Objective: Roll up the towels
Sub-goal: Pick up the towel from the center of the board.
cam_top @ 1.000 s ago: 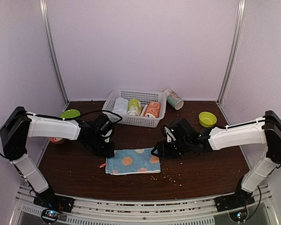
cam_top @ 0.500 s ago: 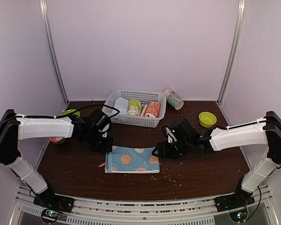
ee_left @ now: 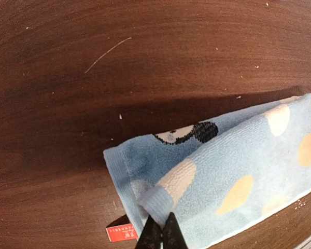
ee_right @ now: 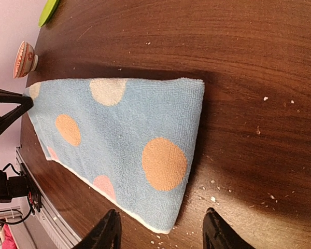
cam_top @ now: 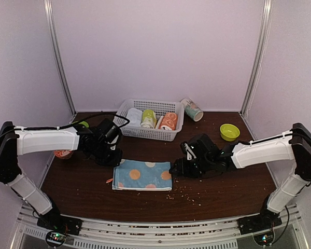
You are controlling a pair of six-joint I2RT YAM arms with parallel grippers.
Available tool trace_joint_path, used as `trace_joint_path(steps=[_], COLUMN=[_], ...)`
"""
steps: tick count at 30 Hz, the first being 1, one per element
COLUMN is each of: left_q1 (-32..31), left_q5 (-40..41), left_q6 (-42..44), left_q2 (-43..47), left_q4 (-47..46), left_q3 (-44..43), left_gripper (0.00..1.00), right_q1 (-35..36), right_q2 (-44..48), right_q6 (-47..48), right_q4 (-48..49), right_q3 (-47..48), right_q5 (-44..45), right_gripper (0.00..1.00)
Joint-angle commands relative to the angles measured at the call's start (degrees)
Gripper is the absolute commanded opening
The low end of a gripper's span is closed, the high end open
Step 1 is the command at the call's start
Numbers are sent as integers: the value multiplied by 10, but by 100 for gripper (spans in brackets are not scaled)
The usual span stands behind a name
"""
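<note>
Pinching, left gripper (ee_left: 158, 232): jaws were clenched on a curled-up corner of the light blue spotted towel (ee_left: 233, 171), at its left end.
Red tag (ee_left: 119, 234): lay on the table just beside that corner.
Right gripper (ee_right: 160, 233): released, fingers (ee_right: 108, 231) part open, nothing held. It stood over the towel's right end with the near corner between the fingers. Contact with the cloth: couldn't tell.
Towel position: lay flat on the dark wooden table (cam_top: 223, 192), folded double, between the two grippers and in front of the basket.
Towel face: orange, white and pink spots up. The lower layer showed a black-and-white print at the left end.
Basket (cam_top: 125, 110): white, slotted, back centre, apart from the towel.
Basket contents: pale roll (cam_top: 135, 116), yellow-green roll (cam_top: 149, 118), peach-orange rolled towel (cam_top: 168, 121).
Paper cup (cam_top: 192, 109): on its side, just right of the basket.
Green bowl (cam_top: 229, 132): upright, back right.
Green plate (cam_top: 82, 124): back left, mostly behind the left arm.
Small red-patterned bowl (cam_top: 62, 154): left edge, partly hidden.
Crumbs (ee_right: 213, 198): scattered by the towel's right end.
</note>
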State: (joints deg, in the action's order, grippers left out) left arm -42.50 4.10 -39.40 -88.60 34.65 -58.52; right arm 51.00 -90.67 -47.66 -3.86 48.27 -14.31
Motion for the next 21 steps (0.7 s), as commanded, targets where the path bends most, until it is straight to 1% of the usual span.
trace_joint_path(steps=[1,5,11,13,17,21], left_q1=[11,14,18,19,19,19], left_q5=[28,41,54,54,54,56], left_q6=[12,16,15,15,14,17], left_q2=[-8,-16,-25,-27,-28,-29], left_q4=[4,5,-1,-4,-11,-13], left_q3=[-1,5,22,26,34,39], left_gripper=[0,0,0,0,0,0], right_q1=[-3,-5,-8,-9,-11,-11], right_q2=[-23,-50,-90,-104,-128,-147], right_q6=[-28,-65,-109,-122,-138,-146], right_q4=[38,100,152,159,164,174], right_q3=[-14,-24,-22,-20,-18,-11], right_q5=[-24,-65,-103,-107,-108,-120], right_gripper=[54,54,50,46,34,32])
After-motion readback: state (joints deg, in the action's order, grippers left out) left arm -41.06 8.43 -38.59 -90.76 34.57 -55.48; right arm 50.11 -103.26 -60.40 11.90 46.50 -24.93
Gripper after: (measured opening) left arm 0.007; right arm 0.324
